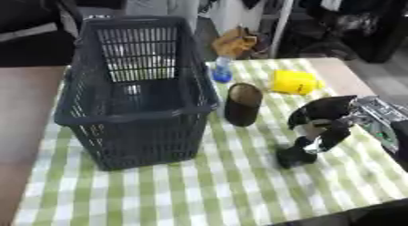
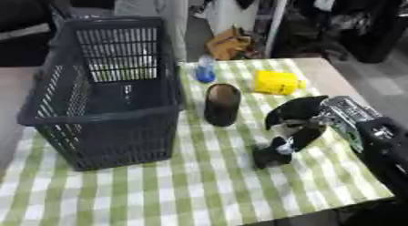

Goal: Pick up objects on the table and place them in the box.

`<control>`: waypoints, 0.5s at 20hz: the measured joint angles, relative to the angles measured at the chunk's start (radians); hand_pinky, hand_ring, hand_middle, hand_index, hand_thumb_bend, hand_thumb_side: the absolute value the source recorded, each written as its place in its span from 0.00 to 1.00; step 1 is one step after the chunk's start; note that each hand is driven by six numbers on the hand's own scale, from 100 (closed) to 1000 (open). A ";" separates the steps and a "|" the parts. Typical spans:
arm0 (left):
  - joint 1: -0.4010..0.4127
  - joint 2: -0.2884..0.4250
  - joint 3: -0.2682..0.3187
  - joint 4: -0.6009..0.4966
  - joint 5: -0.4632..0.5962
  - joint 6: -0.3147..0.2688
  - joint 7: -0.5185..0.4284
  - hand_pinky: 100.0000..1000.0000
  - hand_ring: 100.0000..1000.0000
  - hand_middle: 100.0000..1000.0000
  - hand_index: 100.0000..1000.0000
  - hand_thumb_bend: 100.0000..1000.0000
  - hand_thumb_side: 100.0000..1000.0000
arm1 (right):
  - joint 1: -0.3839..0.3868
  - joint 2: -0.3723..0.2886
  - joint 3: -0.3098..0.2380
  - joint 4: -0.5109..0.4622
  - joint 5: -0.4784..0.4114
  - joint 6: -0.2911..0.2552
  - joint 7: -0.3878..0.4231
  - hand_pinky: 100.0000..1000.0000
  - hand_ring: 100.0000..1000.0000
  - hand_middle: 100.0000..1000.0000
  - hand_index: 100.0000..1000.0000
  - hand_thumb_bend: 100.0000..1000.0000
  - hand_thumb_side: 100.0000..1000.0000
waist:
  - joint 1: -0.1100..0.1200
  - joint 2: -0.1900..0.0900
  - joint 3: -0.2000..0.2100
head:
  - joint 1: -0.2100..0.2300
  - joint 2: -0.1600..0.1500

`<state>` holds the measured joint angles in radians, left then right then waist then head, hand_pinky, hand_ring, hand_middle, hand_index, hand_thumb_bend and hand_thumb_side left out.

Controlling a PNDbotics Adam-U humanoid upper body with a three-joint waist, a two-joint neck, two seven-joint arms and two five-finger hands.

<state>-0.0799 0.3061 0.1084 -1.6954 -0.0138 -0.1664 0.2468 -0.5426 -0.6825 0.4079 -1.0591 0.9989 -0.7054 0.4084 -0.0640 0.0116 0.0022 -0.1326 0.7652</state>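
— Dark and tube-shaped, the cup point(image 1: 243, 104) stood upright on the checked counter point(image 1: 199, 188) just beside the basket point(image 1: 140, 97). What did you make of it?

— It looked light and stiff to me, perhaps a bit smooth. I judged the best hold was around its middle.

— And your right hand point(image 1: 318, 129)?

— It hung near the cup, to its right, fingers point(image 1: 296, 156) curled downward and holding nothing. The left hand wasn't in view.

— Anything in the way?

— A yellow bottle point(image 1: 295, 81) lay behind the hand, and a small blue bottle point(image 1: 222, 70) stood by the basket's far corner. The basket wall rose close beside the cup, so I'd have needed a clean lift over the rim.
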 measured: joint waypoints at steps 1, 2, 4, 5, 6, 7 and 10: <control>0.000 0.000 0.000 0.000 0.000 0.000 0.000 0.32 0.77 0.71 0.78 0.38 0.93 | 0.002 0.000 0.000 -0.001 -0.002 0.001 0.001 0.85 0.86 0.83 0.86 0.43 0.97 | 0.000 0.000 0.000 | 0.000 0.000; 0.000 0.000 0.000 0.000 0.000 0.000 0.000 0.32 0.77 0.71 0.78 0.38 0.93 | 0.004 -0.001 0.000 -0.002 -0.004 0.001 0.001 0.85 0.86 0.83 0.86 0.43 0.97 | 0.000 0.000 0.000 | 0.000 0.000; 0.000 0.000 0.000 0.000 0.000 0.000 0.000 0.32 0.77 0.71 0.78 0.38 0.93 | 0.006 -0.004 0.002 -0.008 -0.010 0.002 0.002 0.85 0.86 0.83 0.86 0.43 0.97 | 0.000 -0.001 -0.001 | 0.001 0.000; 0.000 0.000 0.000 0.000 0.000 0.000 0.000 0.32 0.77 0.71 0.78 0.38 0.93 | 0.007 -0.009 0.004 -0.012 -0.014 0.003 0.003 0.85 0.86 0.83 0.86 0.43 0.97 | 0.000 -0.001 -0.001 | 0.002 0.000; 0.001 0.001 0.000 0.000 0.000 0.000 0.000 0.32 0.77 0.71 0.78 0.38 0.93 | 0.009 -0.012 0.006 -0.017 -0.018 0.003 0.003 0.85 0.86 0.83 0.86 0.43 0.97 | 0.000 -0.001 -0.001 | 0.003 0.000; 0.001 0.001 0.000 0.000 0.000 0.000 0.000 0.32 0.77 0.71 0.78 0.38 0.93 | 0.015 -0.016 0.006 -0.022 -0.022 0.003 0.003 0.85 0.86 0.83 0.86 0.43 0.97 | 0.000 -0.001 -0.001 | 0.004 0.000; 0.001 0.001 0.000 0.000 0.000 0.000 0.000 0.32 0.77 0.71 0.78 0.38 0.93 | 0.025 -0.026 0.007 -0.033 -0.034 0.004 0.004 0.84 0.86 0.82 0.86 0.43 0.97 | 0.000 -0.001 -0.002 | 0.005 0.000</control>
<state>-0.0788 0.3067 0.1084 -1.6954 -0.0138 -0.1664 0.2468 -0.5172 -0.7090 0.4146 -1.0916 0.9647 -0.7010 0.4128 -0.0640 0.0108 0.0001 -0.1278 0.7652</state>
